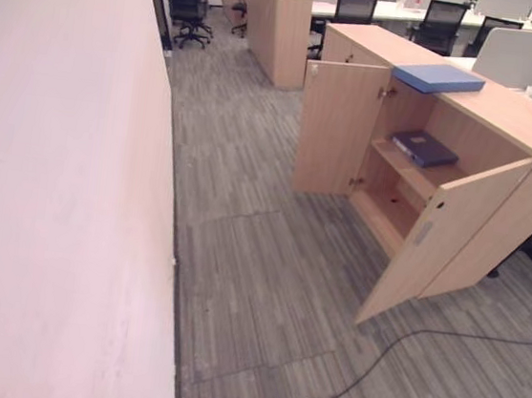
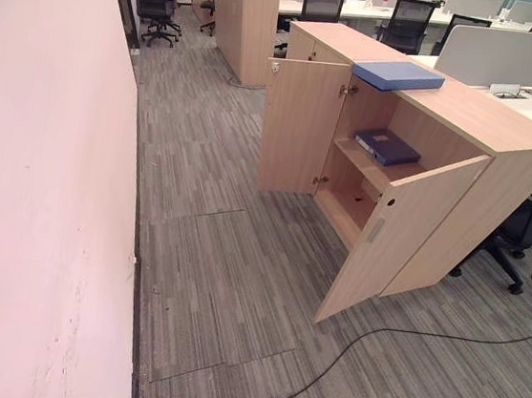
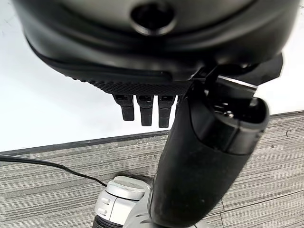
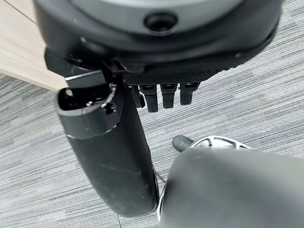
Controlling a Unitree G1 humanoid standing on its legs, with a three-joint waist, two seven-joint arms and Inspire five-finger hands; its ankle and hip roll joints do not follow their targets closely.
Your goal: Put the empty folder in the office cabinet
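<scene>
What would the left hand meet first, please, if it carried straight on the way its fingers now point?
Most likely the grey carpet floor. The left hand hangs with straight fingers pointing down towards the floor near the foot of the pale wall, and nothing lies between. How far off the floor is cannot be judged.

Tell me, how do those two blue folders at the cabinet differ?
The light blue folder lies on top of the cabinet; the dark blue folder lies inside on the upper shelf. The light one looks larger. Both lie flat.
</scene>
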